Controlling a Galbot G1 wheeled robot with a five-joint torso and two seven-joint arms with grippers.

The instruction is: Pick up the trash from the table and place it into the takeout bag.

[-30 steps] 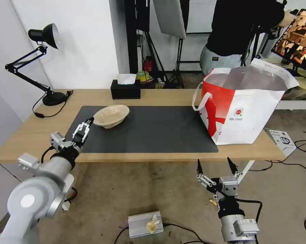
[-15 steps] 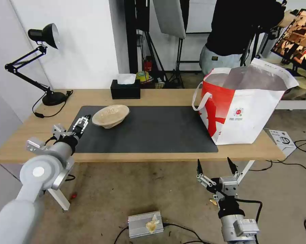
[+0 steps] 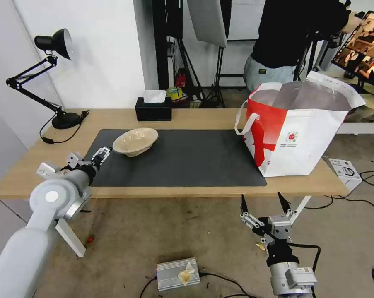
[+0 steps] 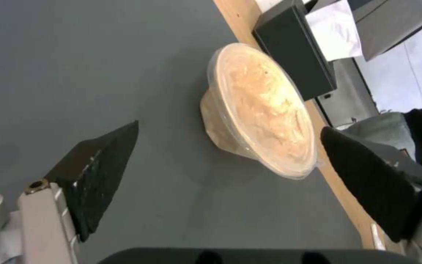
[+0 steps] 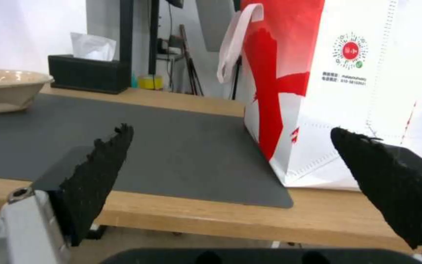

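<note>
The table (image 3: pixel 203 118) carries a dark mat (image 3: pixel 187 159) with broad bare room mid-surface. The takeout bag (image 3: pixel 296 132) stands upright at the mat's right edge, mouth open. The beige pulp bowl (image 3: pixel 135 141) sits near the mat's far-left corner. The left gripper (image 3: pixel 99 156), fingers spread, hovers beside the bowl, apart. The right gripper (image 3: pixel 263 203) hangs released in front of the table's front edge.

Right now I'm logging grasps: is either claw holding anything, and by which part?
Nothing is held. The left claw is open over the mat, just short of the beige pulp bowl. The right claw is open in front of the table's edge.
</note>
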